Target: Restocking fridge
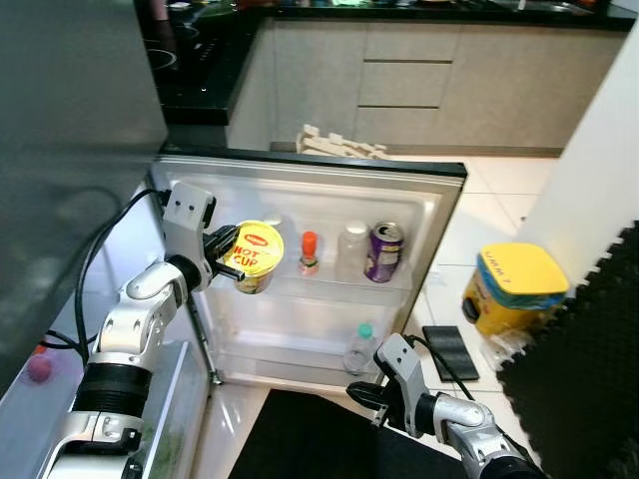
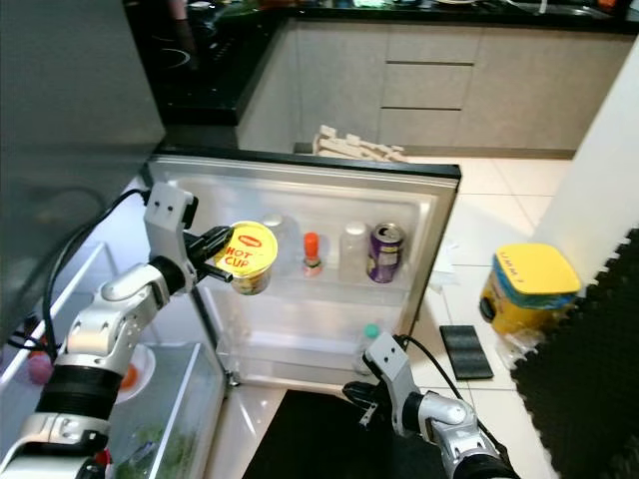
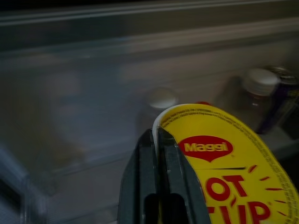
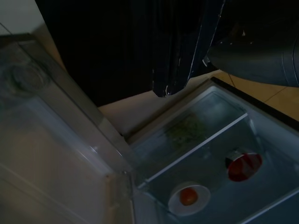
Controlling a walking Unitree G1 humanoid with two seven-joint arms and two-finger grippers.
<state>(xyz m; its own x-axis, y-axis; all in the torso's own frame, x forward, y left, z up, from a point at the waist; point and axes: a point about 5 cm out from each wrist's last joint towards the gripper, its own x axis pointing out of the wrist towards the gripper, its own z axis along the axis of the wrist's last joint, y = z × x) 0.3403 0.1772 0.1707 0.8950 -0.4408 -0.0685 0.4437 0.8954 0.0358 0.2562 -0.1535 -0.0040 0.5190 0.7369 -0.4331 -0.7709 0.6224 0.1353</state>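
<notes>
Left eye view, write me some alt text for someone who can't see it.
The robot's left gripper holds a yellow Maggi Hot Cup noodle cup at the upper shelf of an open white fridge door, beside a small red-capped bottle, a clear white-capped bottle and a purple drink can. The right gripper hangs low.

My left gripper point(image 1: 226, 261) clamps the rim of a yellow-lidded Maggi Hot Cup noodle cup point(image 1: 254, 257), tilted lid-forward at the open fridge door's point(image 1: 300, 172) upper shelf. On that shelf stand a red-capped bottle point(image 1: 310, 253), a clear bottle point(image 1: 351, 251) and a purple can point(image 1: 384, 251).
</notes>
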